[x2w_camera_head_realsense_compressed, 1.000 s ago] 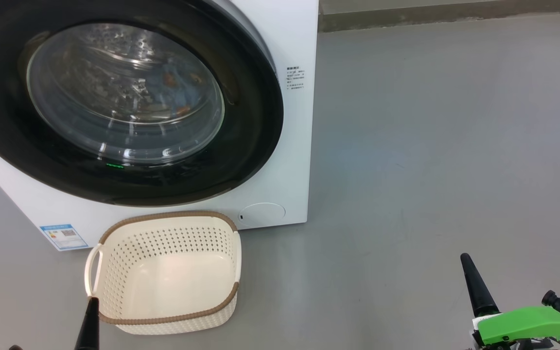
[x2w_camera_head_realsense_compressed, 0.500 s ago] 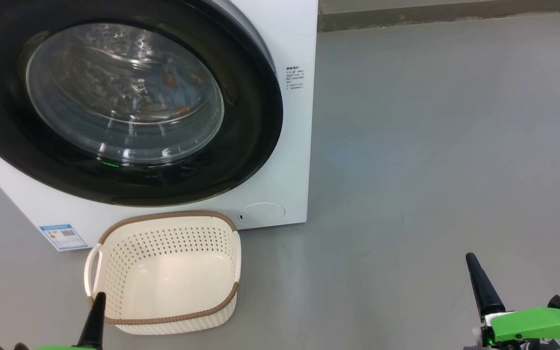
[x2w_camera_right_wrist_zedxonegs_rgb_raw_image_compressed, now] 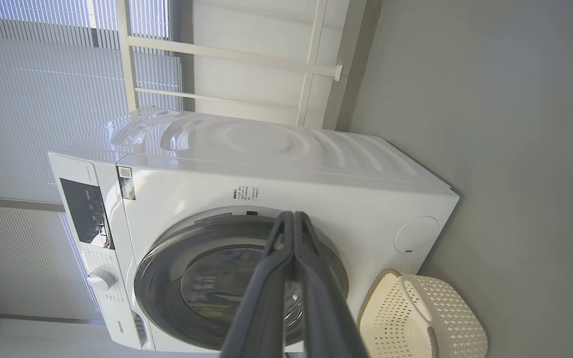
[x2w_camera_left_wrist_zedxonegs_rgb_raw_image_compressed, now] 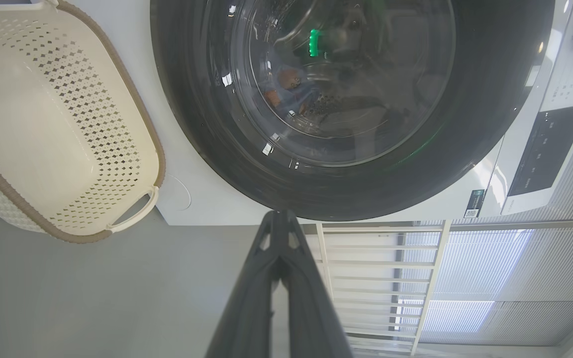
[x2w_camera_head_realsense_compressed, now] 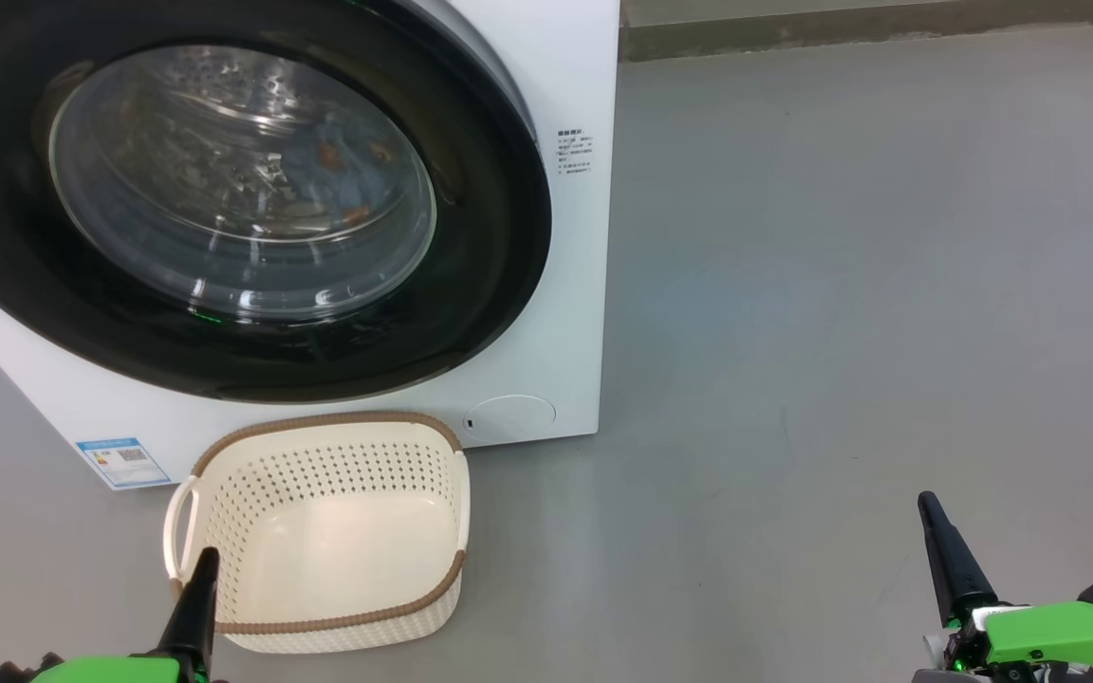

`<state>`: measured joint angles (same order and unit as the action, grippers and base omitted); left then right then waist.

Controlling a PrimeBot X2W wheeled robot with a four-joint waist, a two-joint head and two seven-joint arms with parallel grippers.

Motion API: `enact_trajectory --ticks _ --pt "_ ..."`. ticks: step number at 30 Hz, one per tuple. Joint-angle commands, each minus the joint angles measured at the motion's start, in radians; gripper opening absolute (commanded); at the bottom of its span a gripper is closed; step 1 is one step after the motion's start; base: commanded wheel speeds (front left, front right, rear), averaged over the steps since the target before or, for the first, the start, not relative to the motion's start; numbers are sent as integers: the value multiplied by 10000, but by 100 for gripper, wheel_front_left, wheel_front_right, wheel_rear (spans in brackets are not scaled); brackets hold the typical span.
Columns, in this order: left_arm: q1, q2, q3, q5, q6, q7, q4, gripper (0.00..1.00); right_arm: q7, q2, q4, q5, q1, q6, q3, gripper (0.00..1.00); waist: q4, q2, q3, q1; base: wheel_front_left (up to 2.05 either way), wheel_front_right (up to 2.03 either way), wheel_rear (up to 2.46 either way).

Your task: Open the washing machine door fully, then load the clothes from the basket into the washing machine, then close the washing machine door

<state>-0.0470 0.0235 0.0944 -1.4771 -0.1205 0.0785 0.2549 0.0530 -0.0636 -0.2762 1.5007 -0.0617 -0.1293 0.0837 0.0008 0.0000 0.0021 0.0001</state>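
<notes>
The washing machine (x2w_camera_head_realsense_compressed: pixel 556 313) (x2w_camera_right_wrist_zedxonegs_rgb_raw_image_compressed: pixel 286 184) stands white at the left, its round black door (x2w_camera_head_realsense_compressed: pixel 490 228) (x2w_camera_left_wrist_zedxonegs_rgb_raw_image_compressed: pixel 490 99) (x2w_camera_right_wrist_zedxonegs_rgb_raw_image_compressed: pixel 167 258) lying flat against the front. Through the glass, light-blue clothes (x2w_camera_head_realsense_compressed: pixel 342 175) (x2w_camera_left_wrist_zedxonegs_rgb_raw_image_compressed: pixel 289 92) with orange patches lie in the drum. In front of it sits the cream basket (x2w_camera_head_realsense_compressed: pixel 328 531) (x2w_camera_left_wrist_zedxonegs_rgb_raw_image_compressed: pixel 43 124) (x2w_camera_right_wrist_zedxonegs_rgb_raw_image_compressed: pixel 421 318) with nothing in it. My left gripper (x2w_camera_head_realsense_compressed: pixel 205 560) (x2w_camera_left_wrist_zedxonegs_rgb_raw_image_compressed: pixel 279 216) is shut, its tip over the basket's near left corner. Low at the right my right gripper (x2w_camera_head_realsense_compressed: pixel 926 501) (x2w_camera_right_wrist_zedxonegs_rgb_raw_image_compressed: pixel 292 215) is shut above bare floor.
Grey floor (x2w_camera_head_realsense_compressed: pixel 841 285) stretches wide to the right of the machine. A skirting edge (x2w_camera_head_realsense_compressed: pixel 888 28) runs along the back wall. A white railing (x2w_camera_left_wrist_zedxonegs_rgb_raw_image_compressed: pixel 381 278) and window blinds (x2w_camera_right_wrist_zedxonegs_rgb_raw_image_compressed: pixel 43 99) stand behind the machine.
Both grippers have drifted slightly to the right in the head view. The left one shows more of its green body. Door, basket and clothes have stayed put.
</notes>
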Motion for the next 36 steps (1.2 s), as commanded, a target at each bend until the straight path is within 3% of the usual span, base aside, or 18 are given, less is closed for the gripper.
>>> enact_trajectory --ticks 1,10,36 --pt "-456 252 236 -284 -80 86 -168 0 112 -74 300 313 -435 -15 -99 0 -1 0 0 0 0 0 0" --pt "-627 267 198 -1308 -102 349 -82 0 383 -65 316 1302 -454 -14 29 0 -8 0 4 -1 0 0 0" --pt "-627 267 197 -1312 -102 349 -82 0 440 -16 312 1246 -460 -14 100 0 -8 0 4 -1 0 0 0"
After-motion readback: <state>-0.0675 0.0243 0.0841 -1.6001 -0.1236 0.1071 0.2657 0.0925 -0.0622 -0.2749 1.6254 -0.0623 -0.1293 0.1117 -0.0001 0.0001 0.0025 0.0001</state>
